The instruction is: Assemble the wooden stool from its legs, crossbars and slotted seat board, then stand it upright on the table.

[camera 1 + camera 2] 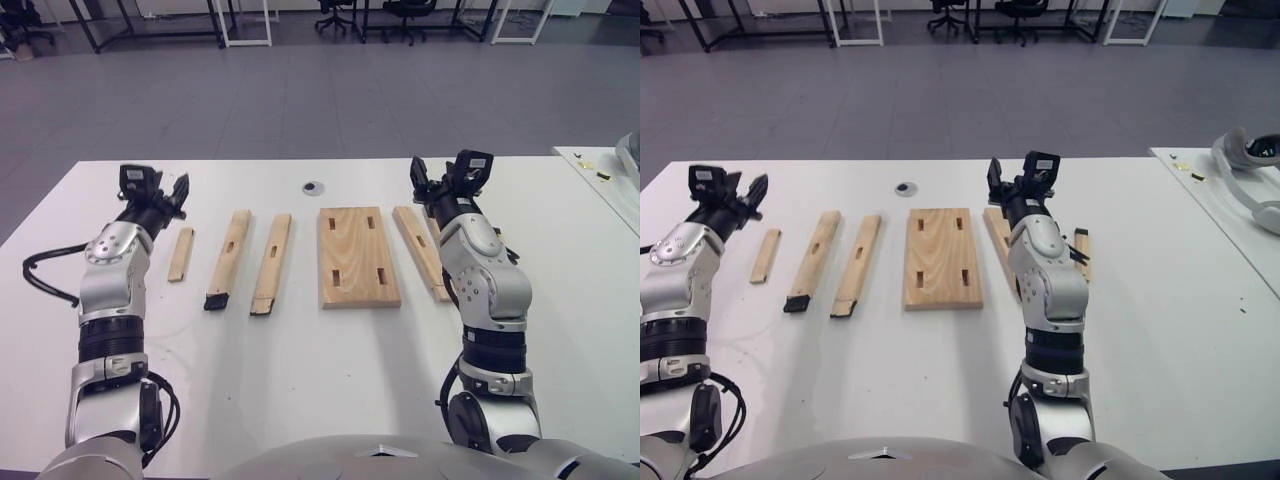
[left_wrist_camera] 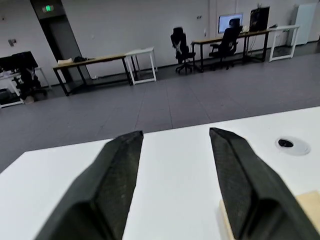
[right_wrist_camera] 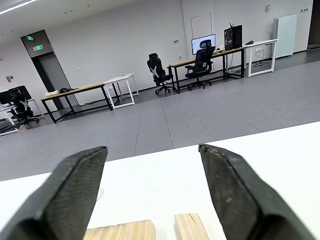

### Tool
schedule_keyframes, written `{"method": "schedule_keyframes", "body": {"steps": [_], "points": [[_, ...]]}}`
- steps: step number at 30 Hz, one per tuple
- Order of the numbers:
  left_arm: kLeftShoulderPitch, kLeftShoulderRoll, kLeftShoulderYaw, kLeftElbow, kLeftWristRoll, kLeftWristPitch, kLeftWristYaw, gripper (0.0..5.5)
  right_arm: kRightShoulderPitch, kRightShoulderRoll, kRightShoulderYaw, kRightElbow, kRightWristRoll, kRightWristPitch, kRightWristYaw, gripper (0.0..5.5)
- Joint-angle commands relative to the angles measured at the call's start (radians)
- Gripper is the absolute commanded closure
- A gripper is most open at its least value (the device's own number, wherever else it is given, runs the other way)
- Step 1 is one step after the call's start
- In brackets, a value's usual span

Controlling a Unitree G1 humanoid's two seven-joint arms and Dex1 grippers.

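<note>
Even, diffuse overhead light; room bright. White tabletop (image 1: 300,380) brightest area, mild glare, no hard hotspots. Faint, short shadows hug seat board (image 1: 359,258) edges. Ceiling light strip (image 3: 17,5) overexposed; monitor (image 3: 203,44) and green exit sign (image 2: 47,8) glow. Fingers (image 2: 115,185) of left claw (image 2: 175,134) dark, underlit against pale tabletop.

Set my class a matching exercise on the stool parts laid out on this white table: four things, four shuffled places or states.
Things
1 rectangular wooden seat board with four slots
2 short pale wooden crossbar
3 small dark round table cap
4 left pincer

Places or states
A open, empty
B beyond the board's far edge
C leftmost wooden piece
D middle of the row of parts

Pairs: 1-D, 2-C, 3-B, 4-A
</note>
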Motion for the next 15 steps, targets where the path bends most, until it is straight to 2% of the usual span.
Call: {"method": "schedule_keyframes", "body": {"steps": [1, 8, 15], "points": [[-0.019, -0.075, -0.026, -0.138, -0.034, 0.026, 0.039, 3.05, -0.01, -0.002, 0.005, -0.008, -0.002, 0.023, 0.005, 2.12], [0.041, -0.218, -0.075, -0.202, -0.045, -0.002, 0.083, 3.05, -0.022, -0.001, 0.001, 0.009, 0.012, 0.015, 0.024, 2.12], [0.041, -0.229, -0.075, -0.172, -0.026, -0.018, 0.099, 3.05, -0.037, -0.01, -0.009, 0.032, 0.008, 0.014, 0.033, 2.12]]}}
